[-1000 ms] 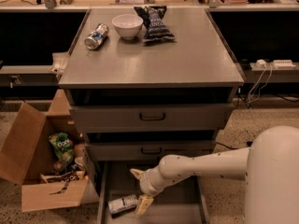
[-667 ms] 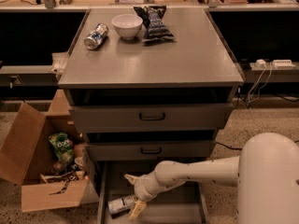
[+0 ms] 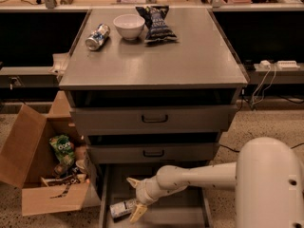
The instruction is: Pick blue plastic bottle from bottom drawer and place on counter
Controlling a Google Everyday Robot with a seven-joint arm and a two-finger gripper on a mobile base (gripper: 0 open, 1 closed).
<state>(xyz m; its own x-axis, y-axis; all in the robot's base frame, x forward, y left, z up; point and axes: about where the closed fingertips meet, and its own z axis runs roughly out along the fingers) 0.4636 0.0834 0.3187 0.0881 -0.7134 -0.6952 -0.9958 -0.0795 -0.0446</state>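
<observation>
The blue plastic bottle [image 3: 121,208] lies on its side on the floor of the open bottom drawer [image 3: 185,212], near its front left. My gripper [image 3: 133,197] is down in the drawer, just right of and above the bottle. Its fingers are spread open, one [image 3: 131,180] above the bottle and the other [image 3: 137,213] at the bottle's right end. It holds nothing. The counter [image 3: 175,56] is the grey top of the cabinet, above the two black-handled drawers.
On the counter's back left lie a silver-blue can [image 3: 97,36], a white bowl [image 3: 128,26] and a dark snack bag [image 3: 156,23]. An open cardboard box [image 3: 35,165] with packets stands on the floor left of the cabinet. My white arm body [image 3: 270,184] is at the lower right.
My gripper has moved left and a little lower inside the bottom drawer, closing in on the bottle. The bottle has stayed where it was.
</observation>
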